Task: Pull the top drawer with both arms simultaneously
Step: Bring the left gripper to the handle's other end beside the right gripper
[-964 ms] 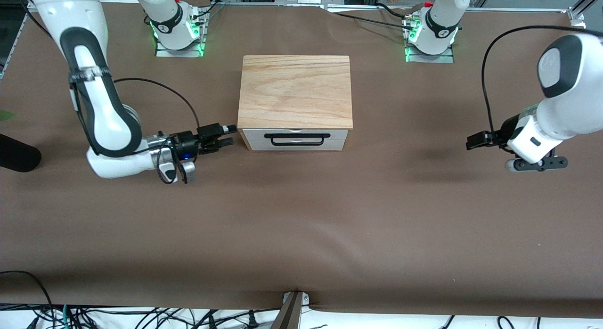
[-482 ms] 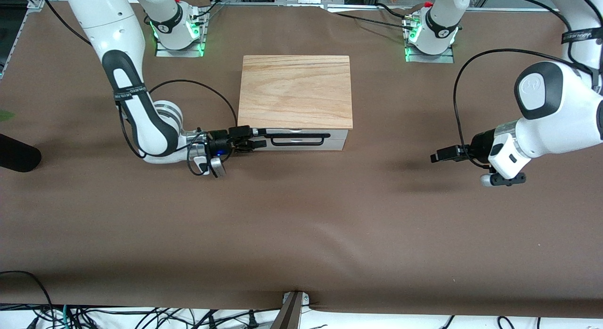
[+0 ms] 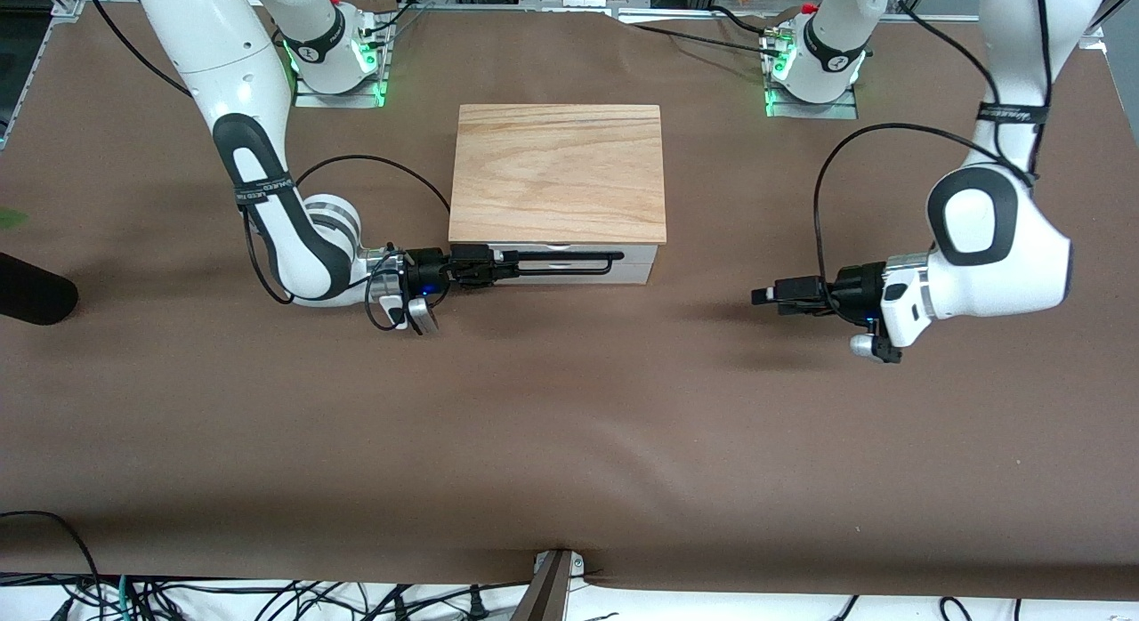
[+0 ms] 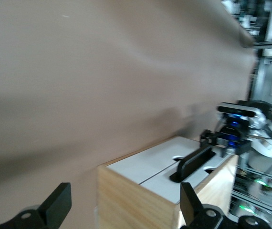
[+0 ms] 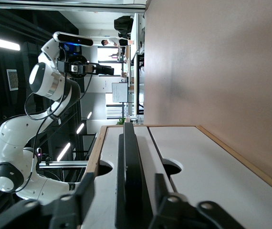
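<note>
The box with the light wood top [image 3: 557,172] stands mid-table, its white front toward the front camera. The top drawer [image 3: 639,251] looks closed, and its long black bar handle [image 3: 569,263] runs across the front. My right gripper [image 3: 496,267] lies level with the handle at the end toward the right arm. In the right wrist view the handle [image 5: 132,171] runs between that gripper's [image 5: 126,202] jaws, open, with a narrow gap on each side. My left gripper [image 3: 771,294] hovers high over the table off the box's left-arm end. It [image 4: 124,210] is wide open and empty, facing the box's corner [image 4: 136,191].
The brown cloth covers the whole table [image 3: 569,443]. Both arm bases [image 3: 334,56] [image 3: 814,60] stand farther from the front camera than the box. A dark object [image 3: 31,287] lies at the table's right-arm end. Cables hang along the near edge [image 3: 267,594].
My right gripper has slid from beside the box onto the end of the handle, and its jaws have narrowed around the bar. The left arm has swung lower and closer to the box.
</note>
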